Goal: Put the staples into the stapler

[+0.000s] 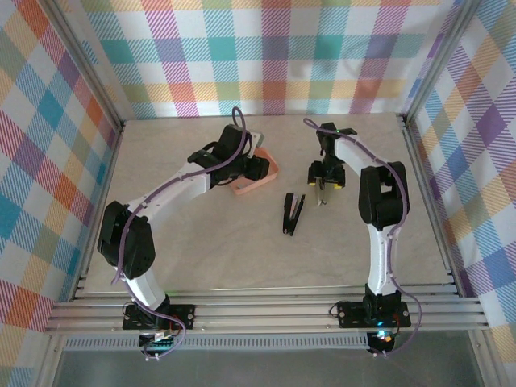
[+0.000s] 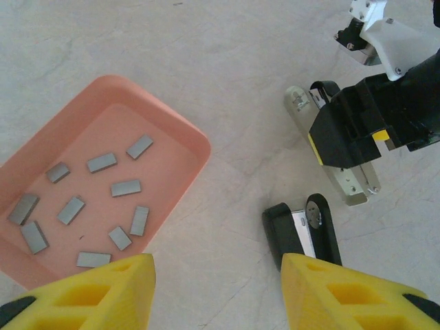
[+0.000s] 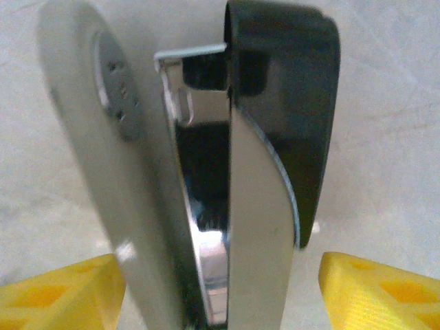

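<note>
Above the tray: left gripper open over loose staples, stapler lying open nearby

On the pale tabletop a salmon-orange tray sits left of centre, and the staples lie scattered flat on its floor, about ten short grey strips. None has been lifted out. The left gripper hovers over the tray, its yellow fingers spread wide with nothing between them. In the left wrist view, the strips lie up and to the left of that gap, so this arm is much the nearer to them. The strips share no direction: some lie crosswise, some lengthwise, some on a slant, so the wrist would likely have to turn to suit whichever strip is chosen.

The stapler rests on the tabletop to the right of the tray, hinged open in a narrow V, its long axis running roughly from the near edge toward the far wall. The right gripper is just beside it. In the right wrist view, its yellow fingers stand wide on either side of the black cap and shiny metal channel, with a gap on the cap side, so it seems to straddle rather than clamp
</note>
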Available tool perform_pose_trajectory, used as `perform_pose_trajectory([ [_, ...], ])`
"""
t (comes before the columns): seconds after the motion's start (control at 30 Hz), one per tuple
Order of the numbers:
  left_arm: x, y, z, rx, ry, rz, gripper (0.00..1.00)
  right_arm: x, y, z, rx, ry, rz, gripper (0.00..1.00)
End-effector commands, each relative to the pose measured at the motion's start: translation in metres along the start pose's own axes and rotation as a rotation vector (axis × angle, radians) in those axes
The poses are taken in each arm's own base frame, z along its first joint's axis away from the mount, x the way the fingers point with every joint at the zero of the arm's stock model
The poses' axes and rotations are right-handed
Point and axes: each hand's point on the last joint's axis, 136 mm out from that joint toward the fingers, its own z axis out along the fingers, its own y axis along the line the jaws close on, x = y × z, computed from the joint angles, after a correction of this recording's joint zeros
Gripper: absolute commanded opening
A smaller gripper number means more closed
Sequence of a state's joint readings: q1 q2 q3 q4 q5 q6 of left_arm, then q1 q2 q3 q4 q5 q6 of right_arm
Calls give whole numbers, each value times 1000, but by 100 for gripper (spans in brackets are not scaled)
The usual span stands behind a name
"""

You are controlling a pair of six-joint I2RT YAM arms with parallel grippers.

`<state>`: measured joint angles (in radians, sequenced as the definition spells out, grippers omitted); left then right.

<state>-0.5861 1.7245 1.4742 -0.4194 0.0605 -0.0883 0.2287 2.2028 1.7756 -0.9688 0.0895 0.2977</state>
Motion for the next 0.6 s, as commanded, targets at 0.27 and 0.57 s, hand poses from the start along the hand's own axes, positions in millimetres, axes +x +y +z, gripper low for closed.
perform_pose_trajectory([
  [0.27,-3,2,-7,-4,-7,-6,51,-21,7,-15,-108,-102,-56,33],
  [0.57,-39,-31,-18,201,-52,-85,67,-17,67,-136,-471,-596,-404,32],
])
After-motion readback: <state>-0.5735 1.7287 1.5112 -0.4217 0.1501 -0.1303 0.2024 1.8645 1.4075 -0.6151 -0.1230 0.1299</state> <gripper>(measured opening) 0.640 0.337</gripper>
